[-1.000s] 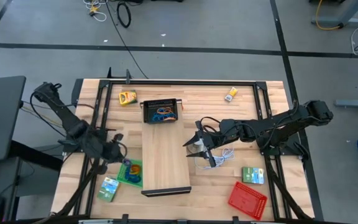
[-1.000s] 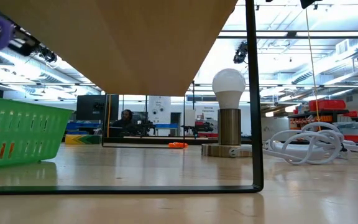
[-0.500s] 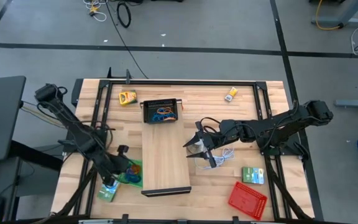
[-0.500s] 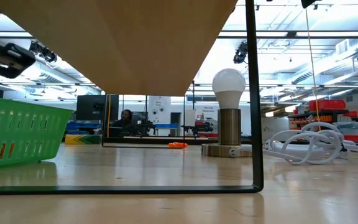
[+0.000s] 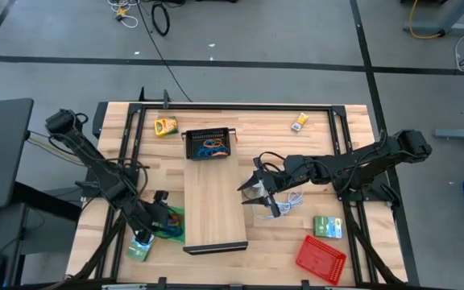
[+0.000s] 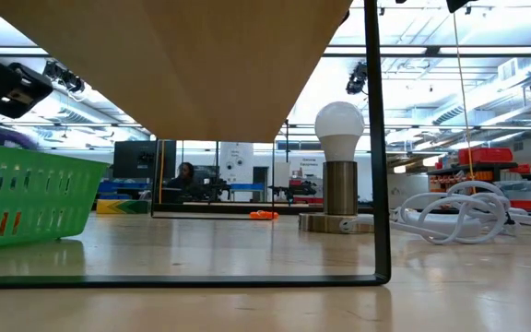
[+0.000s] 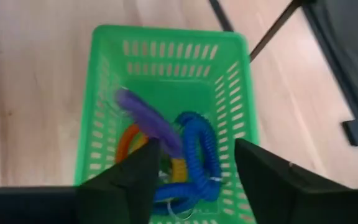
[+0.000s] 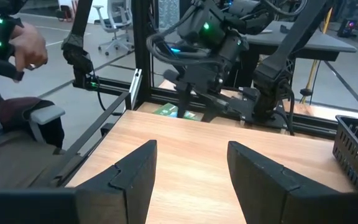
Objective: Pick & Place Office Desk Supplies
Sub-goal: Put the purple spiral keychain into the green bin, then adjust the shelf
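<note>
Left gripper (image 5: 155, 217): over the green plastic mesh tray (image 7: 225, 112), fingers (image 7: 129, 180) apart and empty; a second ago it sat farther back, pinching the purple band.
Purple coiled loop band (image 7: 148, 119): now lying in the green tray, across the blue coiled band (image 7: 197, 149) and the orange band (image 7: 126, 140); its top shows above the tray rim in the low view.
Right gripper (image 5: 258, 193): fingers apart, empty, at the right edge of the long pale wooden board (image 5: 214, 205); unchanged.
Green card box (image 5: 141, 246): beside the green tray, unmoved.
Black mesh tray (image 5: 209, 143): holds blue and orange bands, unchanged.
</note>
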Controlling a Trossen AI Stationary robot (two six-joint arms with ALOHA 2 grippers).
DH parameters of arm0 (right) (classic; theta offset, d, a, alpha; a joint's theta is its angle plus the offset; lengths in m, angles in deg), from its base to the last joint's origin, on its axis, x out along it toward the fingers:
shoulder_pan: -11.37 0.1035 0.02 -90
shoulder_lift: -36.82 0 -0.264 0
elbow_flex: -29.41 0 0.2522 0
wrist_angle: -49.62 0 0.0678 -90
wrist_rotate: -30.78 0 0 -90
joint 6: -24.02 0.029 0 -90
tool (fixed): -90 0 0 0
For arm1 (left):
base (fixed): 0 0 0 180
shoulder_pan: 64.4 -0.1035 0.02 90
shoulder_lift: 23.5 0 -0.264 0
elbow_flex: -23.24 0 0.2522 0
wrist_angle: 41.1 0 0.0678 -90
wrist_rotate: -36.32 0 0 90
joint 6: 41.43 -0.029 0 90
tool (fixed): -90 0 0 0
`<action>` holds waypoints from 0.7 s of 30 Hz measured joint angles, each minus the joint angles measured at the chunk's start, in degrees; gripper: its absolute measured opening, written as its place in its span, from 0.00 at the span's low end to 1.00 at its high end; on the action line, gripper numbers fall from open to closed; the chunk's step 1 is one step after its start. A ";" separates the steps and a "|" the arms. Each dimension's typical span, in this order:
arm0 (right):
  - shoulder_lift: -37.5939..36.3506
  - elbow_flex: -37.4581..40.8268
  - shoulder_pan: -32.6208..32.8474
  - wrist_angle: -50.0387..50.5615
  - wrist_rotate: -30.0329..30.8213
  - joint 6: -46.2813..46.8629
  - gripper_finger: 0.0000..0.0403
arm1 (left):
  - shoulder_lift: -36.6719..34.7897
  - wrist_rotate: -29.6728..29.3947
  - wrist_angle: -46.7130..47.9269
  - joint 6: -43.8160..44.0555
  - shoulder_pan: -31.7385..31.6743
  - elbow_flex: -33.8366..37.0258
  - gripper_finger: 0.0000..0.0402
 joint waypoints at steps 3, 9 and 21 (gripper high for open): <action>0.00 0.00 0.00 0.66 0.00 0.00 0.51 | -0.32 1.10 -3.22 -1.88 0.00 0.00 0.61; 0.00 0.00 -0.02 0.82 0.00 0.01 0.51 | -3.91 -1.92 -6.88 -6.78 0.00 0.00 0.65; 0.00 0.00 -0.02 0.76 0.00 -0.97 0.51 | -18.35 -13.88 -26.69 -34.62 0.00 -0.07 0.63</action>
